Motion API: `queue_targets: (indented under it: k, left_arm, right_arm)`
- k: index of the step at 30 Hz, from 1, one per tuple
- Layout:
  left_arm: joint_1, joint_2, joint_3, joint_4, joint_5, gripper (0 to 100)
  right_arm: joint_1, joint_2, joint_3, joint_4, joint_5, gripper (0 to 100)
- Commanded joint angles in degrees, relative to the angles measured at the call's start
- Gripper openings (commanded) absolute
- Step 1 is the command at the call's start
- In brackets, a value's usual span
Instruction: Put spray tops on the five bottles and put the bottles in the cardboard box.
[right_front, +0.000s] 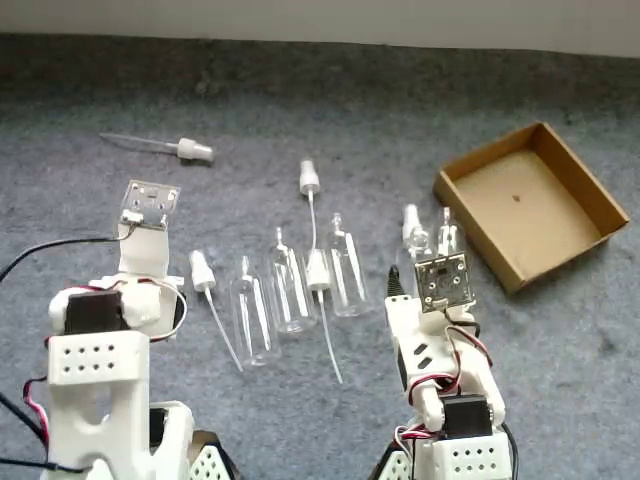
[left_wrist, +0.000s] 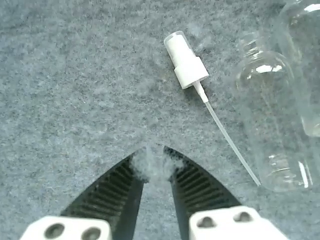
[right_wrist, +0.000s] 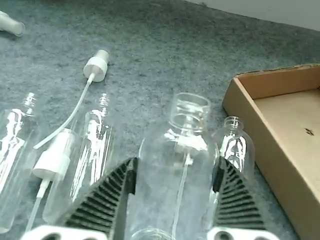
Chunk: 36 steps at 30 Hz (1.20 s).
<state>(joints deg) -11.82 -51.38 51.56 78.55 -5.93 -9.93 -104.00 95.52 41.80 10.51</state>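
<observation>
high view: row of bare bottles (right_front: 290, 288) lying mid-counter (right_front: 400, 100), loose spray tops among them. cardboard box (right_front: 530, 200) sits to the right.

left wrist view: left gripper (left_wrist: 152, 162) narrow, tips almost meeting, holding nothing, low over the grey felt. 1 spray top (left_wrist: 186, 62) lies near, beside a bottle (left_wrist: 267, 125).

right wrist view: right gripper (right_wrist: 175, 170) clamped on a bare bottle (right_wrist: 177, 140), 1 finger each side, box close by.
</observation>
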Motion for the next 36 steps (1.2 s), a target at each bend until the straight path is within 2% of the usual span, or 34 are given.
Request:
queue_targets:
  k: [1,8,17,24,36]
  left_arm:
    - [1.89,8.48,-7.16,0.26,5.71,1]
    - [1.89,26.51,-15.69,0.18,15.91,14]
    - [1.89,46.20,-26.86,-4.92,24.53,15]
    - [1.89,57.01,-34.77,-5.01,27.78,15]
    - [4.09,70.81,-41.98,-4.75,27.78,15]
  right_arm:
    - [0.48,0.31,4.88,-1.89,0.00,13.5]
    - [0.40,0.31,4.88,-1.89,0.00,13.5]
    - [0.40,0.31,4.88,-1.89,0.00,13.5]
    - [0.40,0.31,4.88,-1.89,0.00,13.5]
    - [0.40,0.31,4.88,-1.89,0.00,13.5]
